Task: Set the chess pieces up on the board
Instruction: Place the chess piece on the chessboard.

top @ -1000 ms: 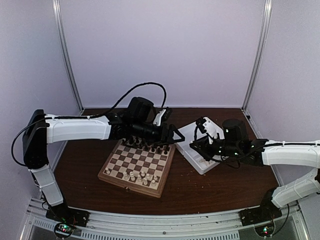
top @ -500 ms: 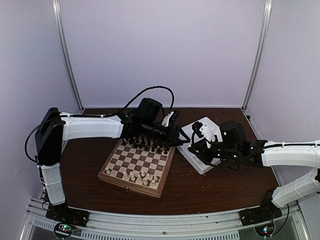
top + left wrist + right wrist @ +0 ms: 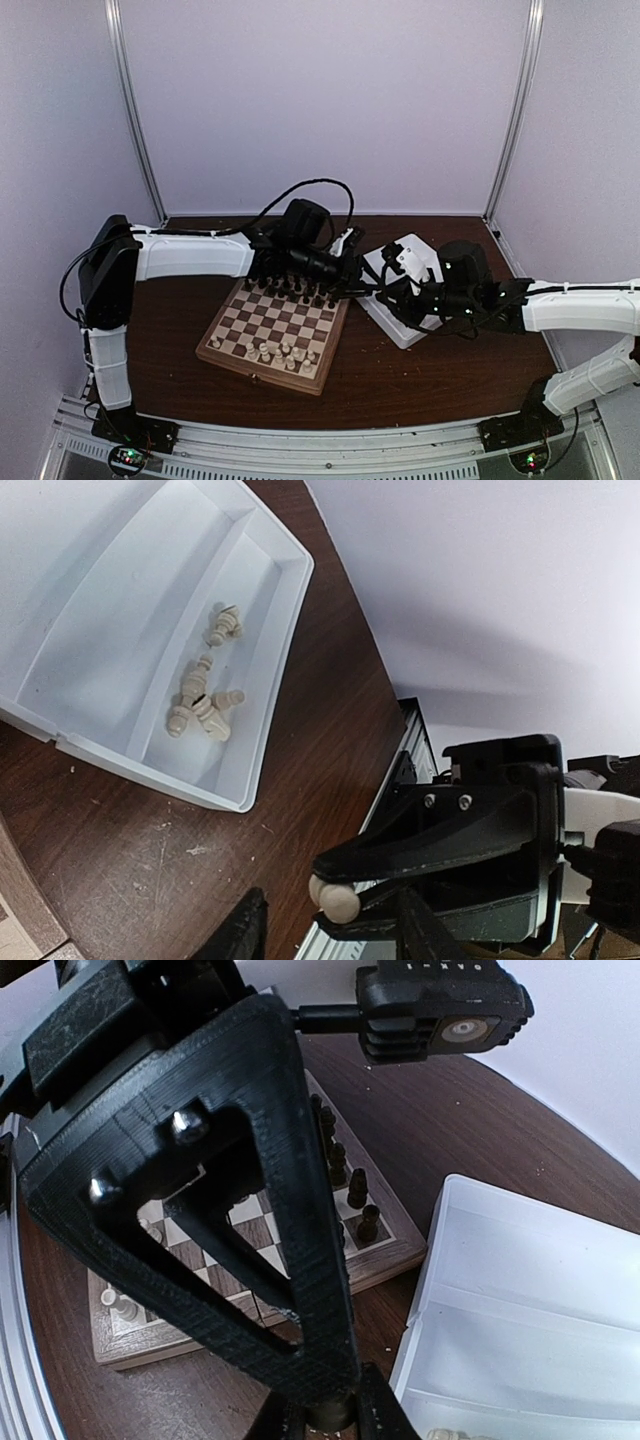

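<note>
While right tool (image 3: 331, 894) pinches cream chess piece (image 3: 338, 906), left tool (image 3: 328, 916) half-open astride it; white tray (image 3: 275, 650) nearby holds loose pieces (image 3: 200, 708).

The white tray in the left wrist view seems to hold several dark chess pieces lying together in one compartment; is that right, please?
Not quite: the pieces in the white tray are cream chess pieces, not dark ones, as the left wrist view shows. They do lie together in one compartment.

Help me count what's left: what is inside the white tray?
Several cream pieces lie on their sides, clustered in one compartment of the tray. The neighbouring compartment looks bare where it shows, but part of it runs out of the left wrist view, so it cannot be checked.
</note>
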